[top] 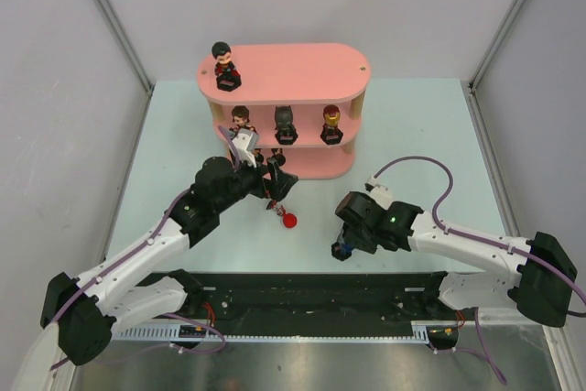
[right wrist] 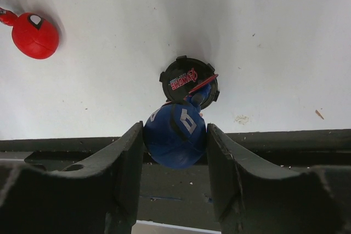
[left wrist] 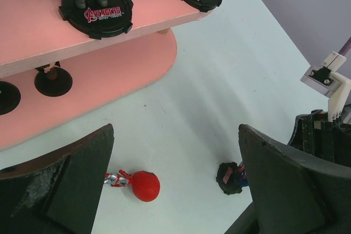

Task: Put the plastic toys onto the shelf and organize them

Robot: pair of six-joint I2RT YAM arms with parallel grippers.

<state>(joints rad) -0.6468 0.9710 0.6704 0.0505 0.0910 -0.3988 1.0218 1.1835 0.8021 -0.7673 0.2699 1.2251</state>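
The pink shelf (top: 293,69) stands at the back of the table. A dark-haired toy (top: 223,65) is on its top tier. A dark-haired toy (top: 242,122), a black-headed toy (top: 286,123) and a red-gold toy (top: 331,123) are on the middle tier. A red-headed toy (top: 289,219) lies on its side on the table. My left gripper (top: 275,185) is open and empty above it, and the toy (left wrist: 143,185) shows between the jaws. My right gripper (right wrist: 174,130) is shut on the blue-headed toy (right wrist: 175,135), low over the table.
The black rail (top: 311,292) with the arm bases runs along the near edge, just nearer than my right gripper. Two black bases (left wrist: 53,81) show on the shelf's bottom tier (left wrist: 126,64). Grey walls close in the left and right sides.
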